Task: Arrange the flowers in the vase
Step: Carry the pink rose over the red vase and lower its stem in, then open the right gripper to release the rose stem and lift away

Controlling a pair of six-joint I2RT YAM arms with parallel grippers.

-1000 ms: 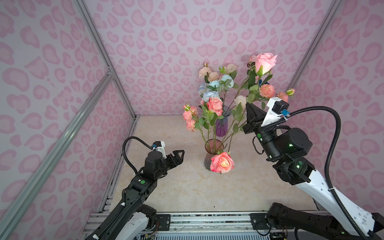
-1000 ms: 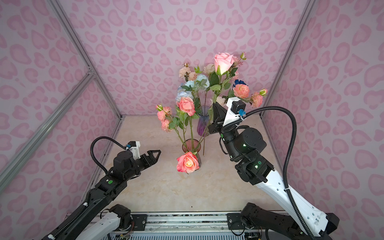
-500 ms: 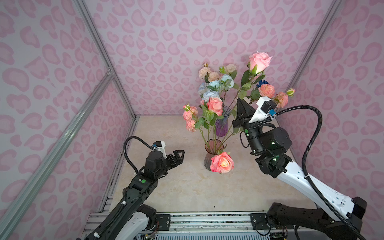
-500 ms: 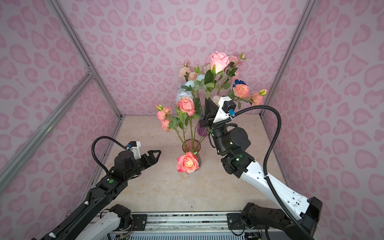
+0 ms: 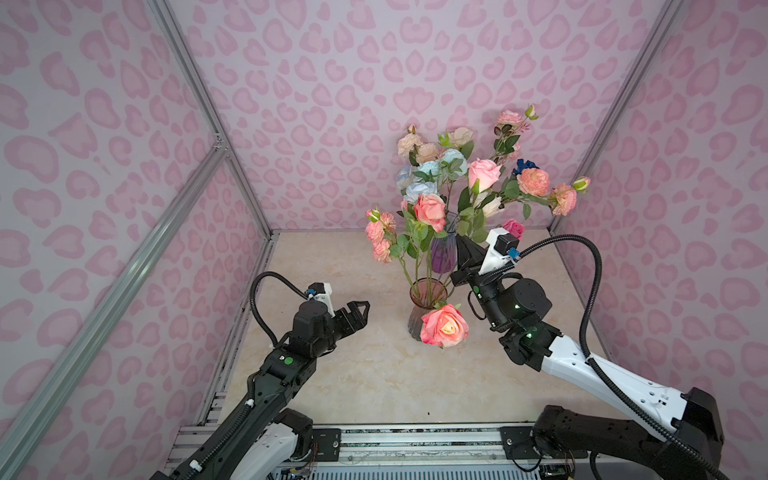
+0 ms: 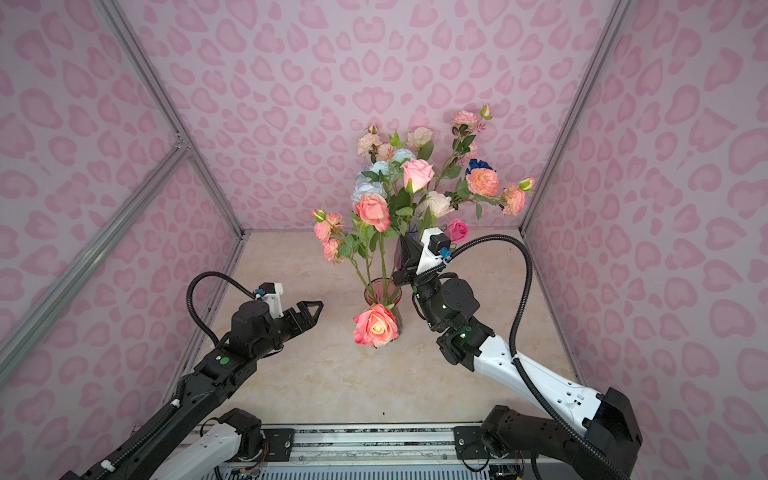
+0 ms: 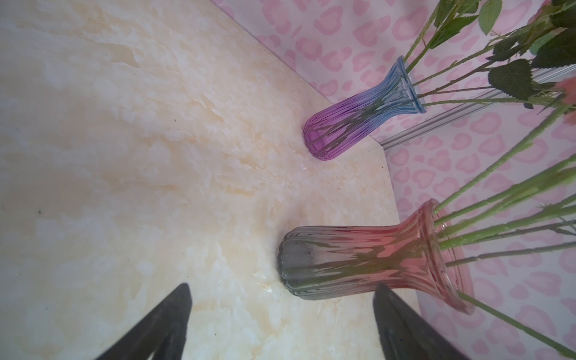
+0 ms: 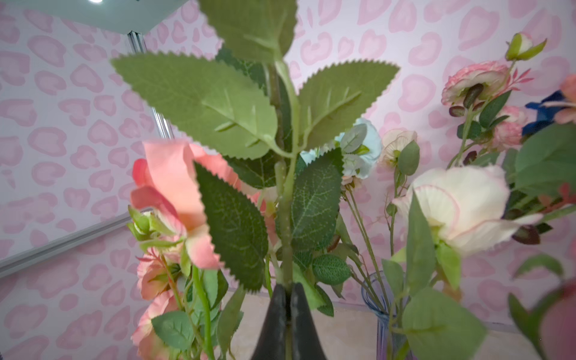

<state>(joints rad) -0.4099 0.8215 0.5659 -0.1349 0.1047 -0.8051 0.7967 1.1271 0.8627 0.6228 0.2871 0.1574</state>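
Right pincer (image 8: 288,288): clenching a green rose stem (image 8: 285,218), hovering above the pink vase (image 5: 417,316), off its right side
Held rose (image 5: 483,173): pink bloom riding high over that vase
Left pincer (image 5: 358,309): gaping wide, gripping nothing, left of the pink vase
Flowers (image 5: 428,208): filling the pink vase and the purple vase (image 5: 442,257) behind it; peach rose (image 5: 444,326) drooping over the pink vase's front

Near ribbed glass vase (image 7: 343,265): fading pink to grey.
Far ribbed glass vase (image 7: 352,118): fading blue to purple.
Tabletop (image 7: 124,140): showing cream marbling.
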